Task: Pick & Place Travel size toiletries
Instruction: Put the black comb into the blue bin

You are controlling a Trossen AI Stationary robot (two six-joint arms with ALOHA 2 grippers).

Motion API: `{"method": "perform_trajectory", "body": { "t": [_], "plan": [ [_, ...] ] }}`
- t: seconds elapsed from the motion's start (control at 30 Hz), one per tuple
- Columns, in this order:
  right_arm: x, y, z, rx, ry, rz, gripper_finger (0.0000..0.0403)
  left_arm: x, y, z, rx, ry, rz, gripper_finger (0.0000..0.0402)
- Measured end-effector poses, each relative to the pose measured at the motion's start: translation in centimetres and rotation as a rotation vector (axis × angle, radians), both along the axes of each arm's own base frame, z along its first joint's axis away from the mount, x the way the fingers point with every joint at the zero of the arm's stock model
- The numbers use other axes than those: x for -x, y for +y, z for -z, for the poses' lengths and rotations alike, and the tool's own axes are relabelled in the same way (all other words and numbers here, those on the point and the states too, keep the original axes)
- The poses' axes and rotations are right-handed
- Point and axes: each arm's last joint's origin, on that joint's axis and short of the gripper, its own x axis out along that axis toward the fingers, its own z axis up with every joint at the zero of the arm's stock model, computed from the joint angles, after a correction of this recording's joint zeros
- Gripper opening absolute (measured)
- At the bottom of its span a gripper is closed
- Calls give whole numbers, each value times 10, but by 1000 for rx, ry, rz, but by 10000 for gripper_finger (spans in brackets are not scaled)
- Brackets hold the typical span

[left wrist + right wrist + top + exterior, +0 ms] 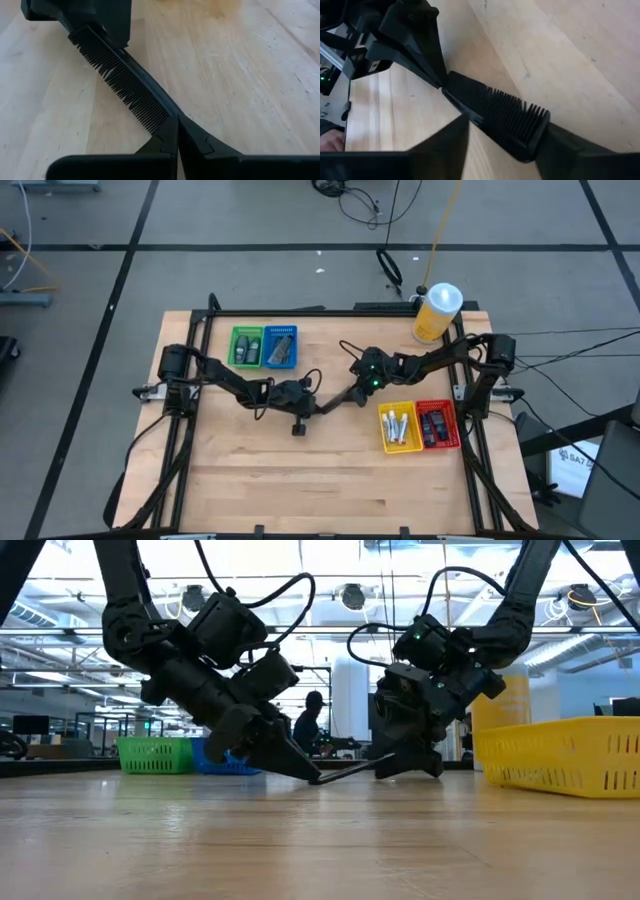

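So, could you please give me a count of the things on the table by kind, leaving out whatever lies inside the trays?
Trays: 4 (green tray, blue tray, yellow tray, red tray)
Yellow bottle: 1
Black comb: 1, its end clamped in the left gripper, the right gripper at its other end
Total: 6

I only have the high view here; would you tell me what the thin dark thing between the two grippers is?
Observer: It is a black comb; the wrist views show its teeth.
Operator: Thank you. Which gripper has it?
Observer: The left one. The left gripper has its jaws shut on the fine-toothed end, and the right gripper has the other end between its jaws.
Operator: Is it lying flat?
Observer: No; in the low view it slopes, lower at the left gripper's end.
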Motion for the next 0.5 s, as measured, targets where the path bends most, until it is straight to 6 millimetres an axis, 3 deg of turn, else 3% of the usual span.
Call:
{"method": "perform_trajectory", "body": {
  "t": [0.13, 0.27, 0.5],
  "plan": [
    [0, 0, 0, 7, -6, -8, 103, -1, 0, -7, -3, -24, 3, 9],
    [-3, -1, -5, 50, -74, -40, 21, 3, 0, -27, -6, -44, 36, 35],
    [-11, -3, -17, 174, -244, -69, 20, 23, 1, -94, -60, -123, 3, 116]
  ]
}}
